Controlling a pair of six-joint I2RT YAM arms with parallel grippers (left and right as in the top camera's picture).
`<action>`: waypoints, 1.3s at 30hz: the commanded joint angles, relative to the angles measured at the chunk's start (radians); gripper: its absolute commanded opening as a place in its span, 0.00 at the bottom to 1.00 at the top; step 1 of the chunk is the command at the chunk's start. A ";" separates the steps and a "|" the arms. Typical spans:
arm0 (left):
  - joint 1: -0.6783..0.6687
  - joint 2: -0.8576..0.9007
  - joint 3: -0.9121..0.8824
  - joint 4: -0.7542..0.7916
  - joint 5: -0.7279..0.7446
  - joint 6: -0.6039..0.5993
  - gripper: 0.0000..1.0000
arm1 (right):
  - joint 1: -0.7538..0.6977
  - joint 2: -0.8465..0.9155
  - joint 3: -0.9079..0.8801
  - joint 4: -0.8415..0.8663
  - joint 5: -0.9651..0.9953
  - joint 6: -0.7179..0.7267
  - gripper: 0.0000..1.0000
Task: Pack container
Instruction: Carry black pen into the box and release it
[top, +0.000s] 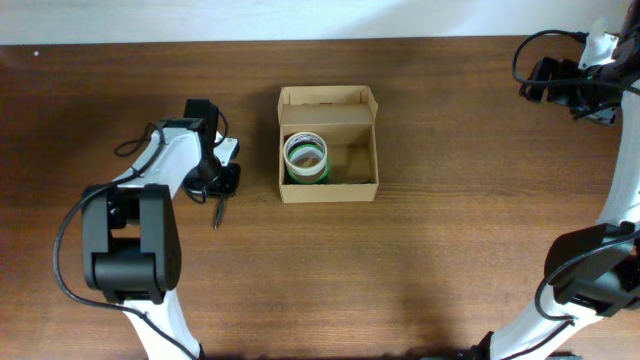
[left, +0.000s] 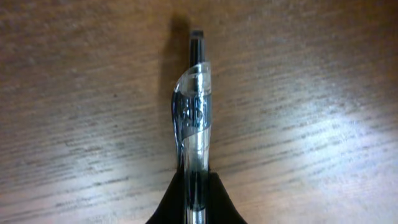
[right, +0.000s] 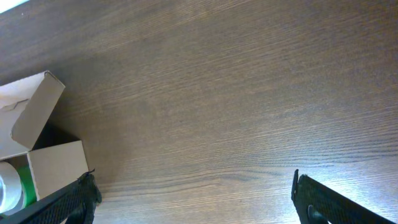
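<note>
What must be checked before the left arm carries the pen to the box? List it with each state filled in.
1. Left pincer shut on the pen: ok, the barrel sits between both fingers.
2. Pen lifted off the table: cannot tell.
3. Lid flap of the container folded back, top open: ok.
4. Free room inside: ok, the tape roll fills the left side and the right side is bare.
5. Right pincer out of the way: ok, open and off to the side of the container.
</note>
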 joint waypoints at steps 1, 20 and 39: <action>-0.009 0.004 0.115 -0.062 0.011 0.062 0.02 | 0.000 0.004 -0.003 -0.001 0.006 0.005 0.99; -0.311 -0.063 1.055 -0.502 0.133 0.824 0.02 | 0.000 0.004 -0.003 -0.001 0.006 0.006 0.99; -0.513 0.117 0.710 -0.510 0.106 0.912 0.01 | 0.000 0.004 -0.003 -0.001 0.006 0.005 0.99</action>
